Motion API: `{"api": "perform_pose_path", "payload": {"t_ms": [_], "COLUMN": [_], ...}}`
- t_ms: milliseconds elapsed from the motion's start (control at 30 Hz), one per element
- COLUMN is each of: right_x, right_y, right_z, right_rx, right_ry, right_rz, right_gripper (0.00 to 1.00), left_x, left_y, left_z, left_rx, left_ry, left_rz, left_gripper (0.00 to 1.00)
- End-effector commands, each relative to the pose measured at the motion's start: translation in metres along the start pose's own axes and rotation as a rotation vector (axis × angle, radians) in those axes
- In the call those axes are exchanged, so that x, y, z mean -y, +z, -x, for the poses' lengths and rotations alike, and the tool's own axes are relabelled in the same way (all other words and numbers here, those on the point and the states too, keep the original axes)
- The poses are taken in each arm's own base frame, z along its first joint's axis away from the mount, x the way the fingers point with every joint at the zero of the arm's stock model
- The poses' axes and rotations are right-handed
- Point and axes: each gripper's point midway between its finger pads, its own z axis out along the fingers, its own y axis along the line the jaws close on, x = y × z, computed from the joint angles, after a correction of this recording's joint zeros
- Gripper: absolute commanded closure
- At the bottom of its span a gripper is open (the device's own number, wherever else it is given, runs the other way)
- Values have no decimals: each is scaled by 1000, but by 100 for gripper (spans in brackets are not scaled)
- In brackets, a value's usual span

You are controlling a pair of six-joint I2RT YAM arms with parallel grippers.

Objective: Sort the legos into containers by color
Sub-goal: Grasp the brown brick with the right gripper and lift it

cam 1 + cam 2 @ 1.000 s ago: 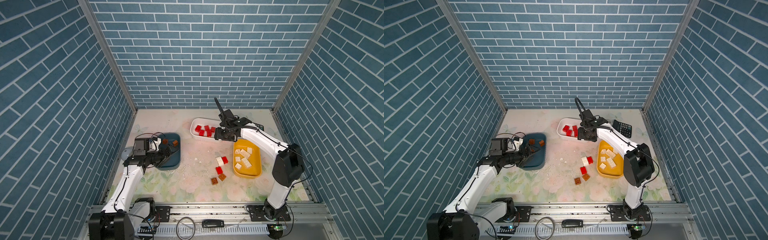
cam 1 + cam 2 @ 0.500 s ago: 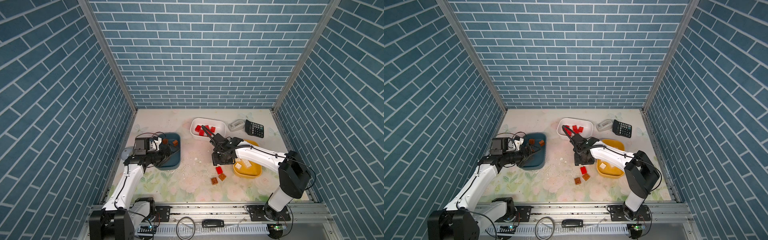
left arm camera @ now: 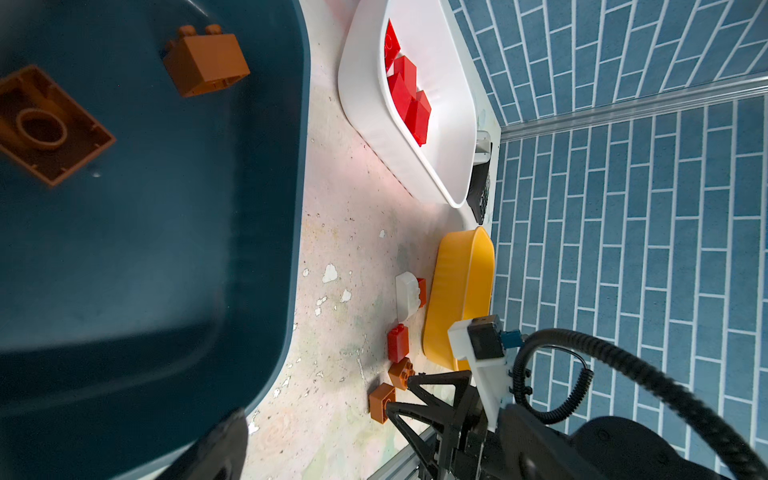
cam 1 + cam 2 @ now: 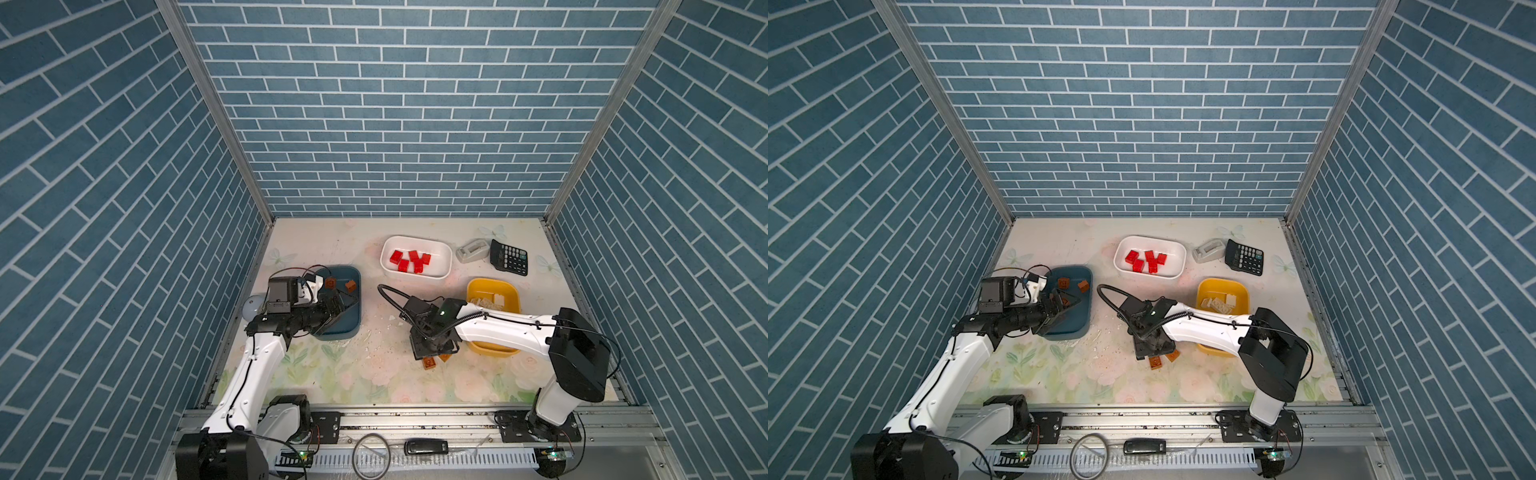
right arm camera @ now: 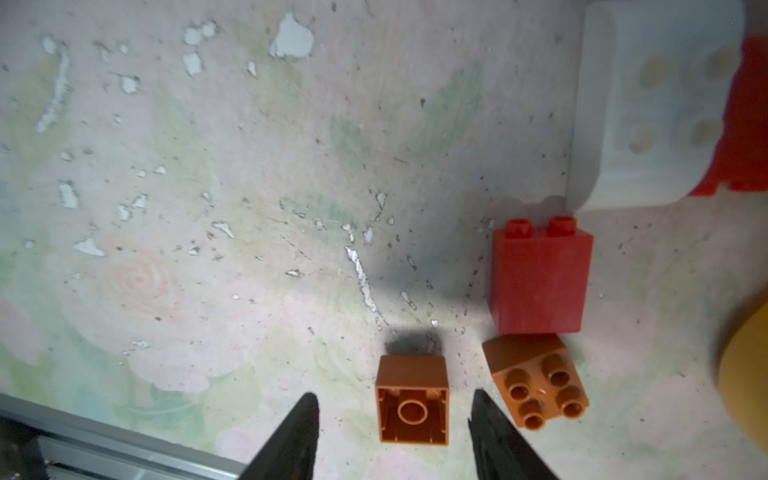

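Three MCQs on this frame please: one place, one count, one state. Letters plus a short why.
1. Which tub holds the red bricks? A white tub B blue C yellow
2. How many brown bricks lie loose on the table? A one B two C four
3. The right gripper is: A shut on a red brick B open, astride a brown brick C shut, empty

A: the red ones sit in the white tub. B: two lie by the jaws in the right wrist view. B: gaps show either side of the brick.
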Motion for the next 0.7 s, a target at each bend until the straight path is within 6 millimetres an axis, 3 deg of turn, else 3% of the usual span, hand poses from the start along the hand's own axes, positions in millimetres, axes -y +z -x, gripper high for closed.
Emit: {"api": "perform_pose_path", "payload": {"t_ms": [0,367,567,667], "right_x": [13,3,9,0], "right_y": [8,28,29,14], "right_z": [-10,-25,-28,-19], "right_rx": [-21,-66,-76,-51], "right_ry": [28,36,29,8], "right_rz": [-74,-42,-79,-52], "right_gripper": [41,45,62,69], "left_x": [-3,-5,-3,-5], "left_y": [-1,-2,-4,-5], "left_z": [-8,-9,-8,-8], "left_rx": [-19,-20,-17,-16], "left_ry": [9,14,21,30], "left_rz": [6,24,29,49], "left_gripper": [3,3,3,3]}}
